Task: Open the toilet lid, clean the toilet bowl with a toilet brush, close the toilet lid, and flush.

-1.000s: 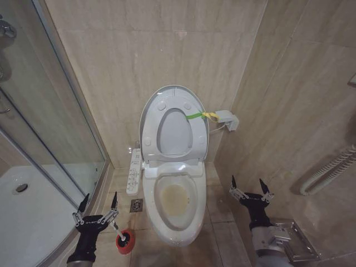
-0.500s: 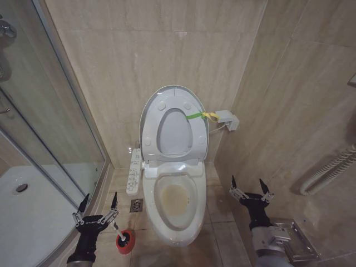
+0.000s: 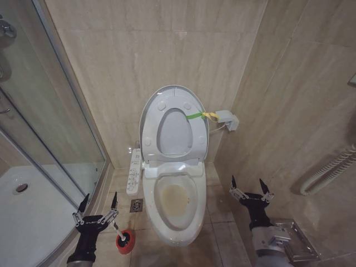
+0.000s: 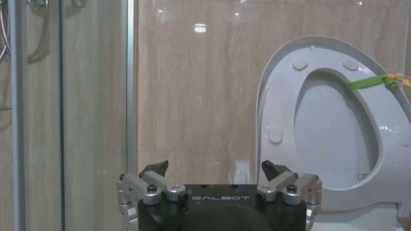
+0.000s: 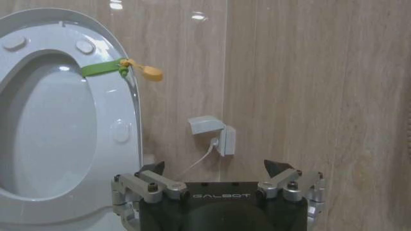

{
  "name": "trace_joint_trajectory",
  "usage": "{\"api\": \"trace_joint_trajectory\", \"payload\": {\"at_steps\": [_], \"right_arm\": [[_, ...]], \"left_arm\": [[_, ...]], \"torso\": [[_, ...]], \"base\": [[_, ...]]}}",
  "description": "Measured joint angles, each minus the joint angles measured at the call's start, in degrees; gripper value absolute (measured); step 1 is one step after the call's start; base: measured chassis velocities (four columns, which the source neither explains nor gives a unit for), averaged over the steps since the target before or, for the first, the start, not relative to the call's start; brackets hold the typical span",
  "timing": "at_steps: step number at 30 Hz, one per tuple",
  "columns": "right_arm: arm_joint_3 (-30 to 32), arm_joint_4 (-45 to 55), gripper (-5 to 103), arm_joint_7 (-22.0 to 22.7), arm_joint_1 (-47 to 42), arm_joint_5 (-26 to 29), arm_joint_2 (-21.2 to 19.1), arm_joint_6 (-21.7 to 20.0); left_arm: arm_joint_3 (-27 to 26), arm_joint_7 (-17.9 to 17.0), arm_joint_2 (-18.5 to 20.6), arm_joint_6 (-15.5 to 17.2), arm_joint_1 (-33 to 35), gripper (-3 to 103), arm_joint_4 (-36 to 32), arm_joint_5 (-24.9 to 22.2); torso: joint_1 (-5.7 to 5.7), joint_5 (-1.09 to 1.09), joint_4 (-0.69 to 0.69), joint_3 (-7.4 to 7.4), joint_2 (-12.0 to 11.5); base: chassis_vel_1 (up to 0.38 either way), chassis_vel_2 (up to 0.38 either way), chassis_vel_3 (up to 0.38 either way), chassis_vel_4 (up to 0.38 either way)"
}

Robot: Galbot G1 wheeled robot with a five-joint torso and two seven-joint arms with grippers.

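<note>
A: Head view, nearest: left end effector (image 3: 98, 208) spread wide, empty, just above toilet brush (image 3: 123, 240) on the floor. Right end effector (image 3: 250, 189) wide, empty.

B: Probably light, stiff; best pinched on the thin handle. Beyond: stained toilet bowl (image 3: 176, 201), toilet lid (image 3: 173, 100) raised.

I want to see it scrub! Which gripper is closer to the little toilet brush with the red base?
Left. The left gripper, open, hovers just above the small white-handled toilet brush with the round red base. The right gripper, open, is across the white ceramic toilet bowl.
</note>
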Motion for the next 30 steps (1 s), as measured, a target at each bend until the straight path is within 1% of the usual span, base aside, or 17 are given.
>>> {"api": "trace_joint_trajectory", "payload": {"at_steps": [23, 24, 25, 27, 28, 29, 30], "right_arm": [[0.0, 0.0, 100, -0.2, -0.1, 0.0, 0.0, 0.0], [0.1, 0.0, 100, -1.1, -0.4, -0.2, -0.1, -0.2], [0.1, 0.0, 100, -1.1, -0.4, -0.2, -0.1, -0.2], [0.4, -0.3, 100, -7.0, -2.8, -1.3, -1.0, -1.5], [0.4, -0.3, 100, -8.3, -3.3, -1.6, -1.0, -1.3], [0.4, -0.3, 100, -8.3, -3.3, -1.6, -1.0, -1.3], [0.1, -0.3, 100, -9.2, -3.8, -1.7, -0.9, -0.3]], "left_arm": [[0.0, 0.0, 0.0, 0.0, 0.0, 98, 0.0, 0.0], [0.0, 0.0, 0.0, 0.0, 0.0, 98, 0.0, 0.0], [0.0, 0.0, 0.0, 0.0, 0.0, 98, 0.0, 0.0], [0.0, 0.0, 0.0, 0.0, 0.0, 98, 0.0, 0.0], [0.0, 0.0, 0.0, 0.0, 0.0, 98, 0.0, 0.0], [0.0, 0.0, 0.0, 0.0, 0.0, 98, 0.0, 0.0], [0.0, 0.0, 0.0, 0.0, 0.0, 98, 0.0, 0.0]], "torso": [[0.00, 0.00, 0.00, 0.00, 0.0], [0.00, 0.00, 0.00, 0.00, 0.0], [0.00, 0.00, 0.00, 0.00, 0.0], [0.00, 0.00, -0.01, 0.00, 0.0], [0.00, 0.00, -0.01, 0.00, 0.0], [0.00, 0.00, -0.01, 0.00, 0.0], [0.00, 0.00, 0.00, 0.00, 0.0]], "base": [[0.000, 0.000, 0.000, 0.000], [0.000, 0.000, 0.000, 0.000], [0.000, 0.000, 0.000, 0.000], [0.000, 0.000, 0.000, 0.000], [0.000, 0.000, 0.000, 0.000], [0.000, 0.000, 0.000, 0.000], [0.000, 0.000, 0.000, 0.000]]}}
